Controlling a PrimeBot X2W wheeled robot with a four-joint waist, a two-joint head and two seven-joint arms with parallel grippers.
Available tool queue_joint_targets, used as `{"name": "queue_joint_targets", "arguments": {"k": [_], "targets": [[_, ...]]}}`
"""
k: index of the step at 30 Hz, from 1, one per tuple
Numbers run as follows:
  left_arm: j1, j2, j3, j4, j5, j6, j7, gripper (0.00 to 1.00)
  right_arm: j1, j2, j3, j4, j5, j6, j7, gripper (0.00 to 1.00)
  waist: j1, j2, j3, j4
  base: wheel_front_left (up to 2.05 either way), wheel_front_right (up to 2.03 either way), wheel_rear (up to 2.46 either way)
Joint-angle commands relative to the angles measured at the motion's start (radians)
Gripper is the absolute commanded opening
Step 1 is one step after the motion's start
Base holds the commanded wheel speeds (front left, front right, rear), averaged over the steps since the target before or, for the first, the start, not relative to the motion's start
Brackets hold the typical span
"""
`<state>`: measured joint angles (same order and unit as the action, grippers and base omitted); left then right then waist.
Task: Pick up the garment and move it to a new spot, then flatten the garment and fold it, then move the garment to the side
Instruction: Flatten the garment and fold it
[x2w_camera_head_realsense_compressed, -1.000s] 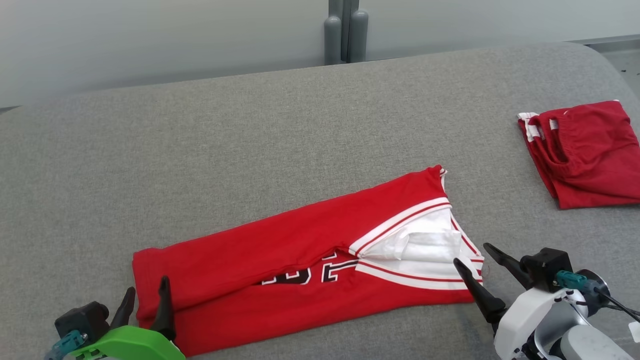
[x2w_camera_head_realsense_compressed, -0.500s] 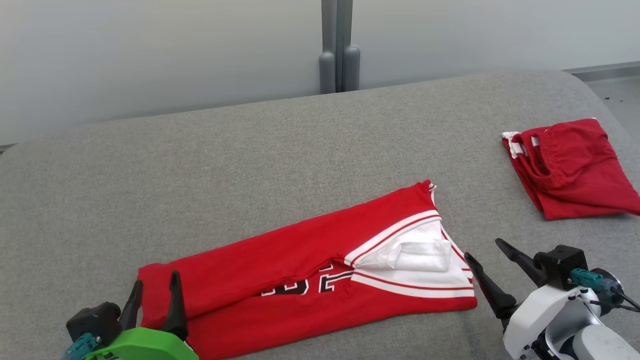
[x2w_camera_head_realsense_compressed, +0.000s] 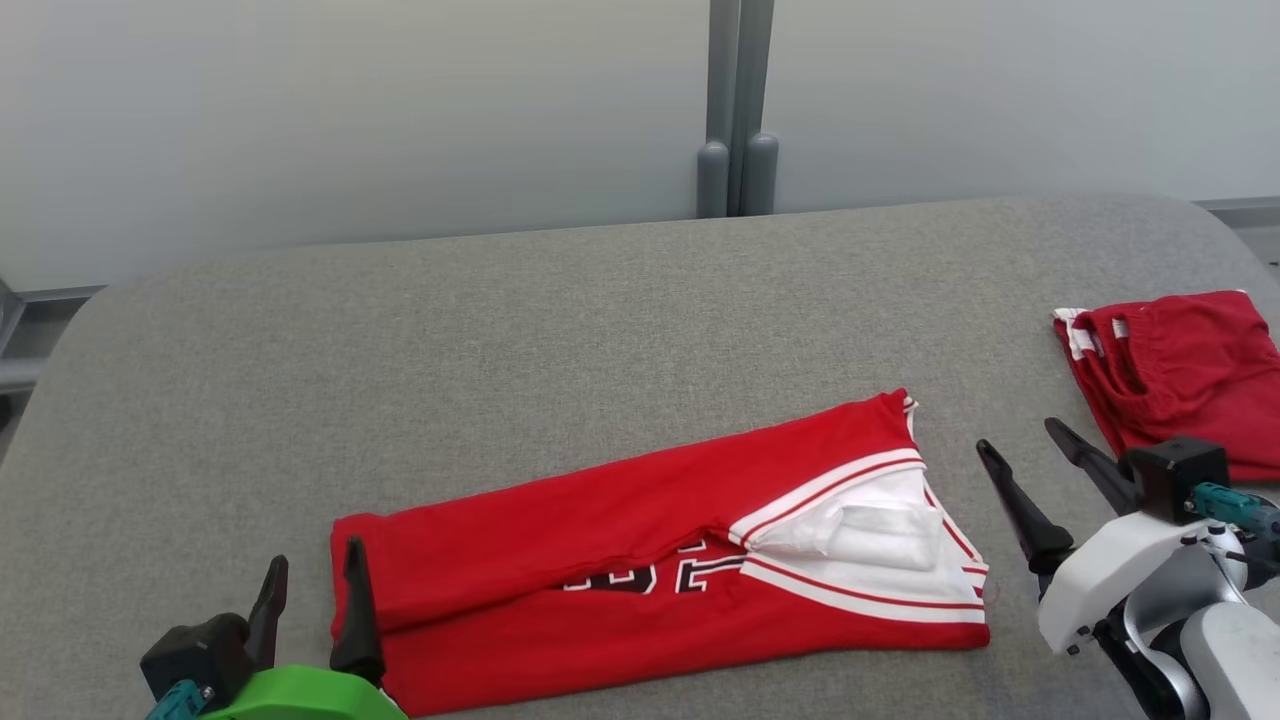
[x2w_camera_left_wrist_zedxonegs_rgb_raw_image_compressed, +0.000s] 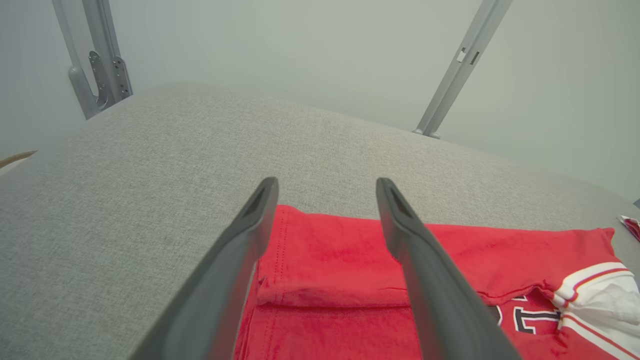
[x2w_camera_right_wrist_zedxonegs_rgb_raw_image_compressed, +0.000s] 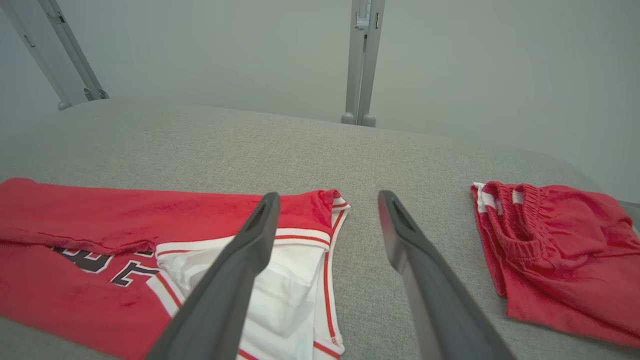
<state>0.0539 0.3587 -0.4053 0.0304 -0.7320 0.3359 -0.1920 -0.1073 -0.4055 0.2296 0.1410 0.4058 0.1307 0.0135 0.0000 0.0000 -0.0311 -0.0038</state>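
Note:
A red jersey (x2w_camera_head_realsense_compressed: 600, 520) with white trim and black numerals lies folded into a long band on the grey padded table (x2w_camera_head_realsense_compressed: 500, 330). Its white lining (x2w_camera_head_realsense_compressed: 880, 530) shows at the right end. My left gripper (x2w_camera_head_realsense_compressed: 315, 565) stands open at the jersey's left end, empty; in the left wrist view the left gripper (x2w_camera_left_wrist_zedxonegs_rgb_raw_image_compressed: 325, 185) frames the jersey (x2w_camera_left_wrist_zedxonegs_rgb_raw_image_compressed: 340, 260) and its folded hem. Just right of the jersey's right end my right gripper (x2w_camera_head_realsense_compressed: 1020, 440) is open and empty; in the right wrist view the right gripper (x2w_camera_right_wrist_zedxonegs_rgb_raw_image_compressed: 327, 197) hangs above the jersey (x2w_camera_right_wrist_zedxonegs_rgb_raw_image_compressed: 125, 225) and its trimmed edge.
A folded pair of red shorts (x2w_camera_head_realsense_compressed: 1180, 370) lies at the table's right edge, also in the right wrist view as red shorts (x2w_camera_right_wrist_zedxonegs_rgb_raw_image_compressed: 555, 250). A grey post (x2w_camera_head_realsense_compressed: 737, 110) stands behind the table against a pale wall. Bare cloth spreads across the table's far and left parts.
The head camera has tilted and turned, so the whole scene sits lower and shifted. Both grippers stay open beside the jersey's ends; the right one stands a little farther from the cloth.

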Motion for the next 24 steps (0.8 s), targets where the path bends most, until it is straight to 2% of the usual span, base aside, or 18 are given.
{"name": "queue_joint_targets", "arguments": {"k": [1, 7, 13, 24], "targets": [[0.020, 0.002, 0.002, -0.009, 0.012, 0.008, -0.005, 1.00, -0.005, 0.018, -0.030, 0.014, -0.015, 0.000, 0.005, 1.00, 0.0000, 0.0000, -0.013, 0.029, 0.00, 0.00, 0.00], [0.023, -0.001, -0.005, -0.023, 0.012, 0.015, -0.001, 1.00, -0.014, 0.073, -0.118, 0.064, -0.042, 0.000, 0.035, 1.00, 0.0000, 0.0000, -0.011, 0.071, 0.00, 0.00, 0.00], [0.020, 0.003, -0.008, -0.032, 0.014, 0.017, 0.002, 1.00, -0.028, 0.112, -0.153, 0.159, -0.037, 0.000, 0.089, 1.00, 0.0000, 0.0000, 0.002, 0.124, 0.00, 0.00, 0.00], [-0.009, 0.005, -0.014, -0.036, 0.016, 0.015, 0.008, 1.00, -0.134, 0.125, -0.169, 0.408, -0.036, 0.000, 0.144, 1.00, 0.0000, 0.0000, 0.046, 0.207, 0.00, 0.00, 0.00]]}}
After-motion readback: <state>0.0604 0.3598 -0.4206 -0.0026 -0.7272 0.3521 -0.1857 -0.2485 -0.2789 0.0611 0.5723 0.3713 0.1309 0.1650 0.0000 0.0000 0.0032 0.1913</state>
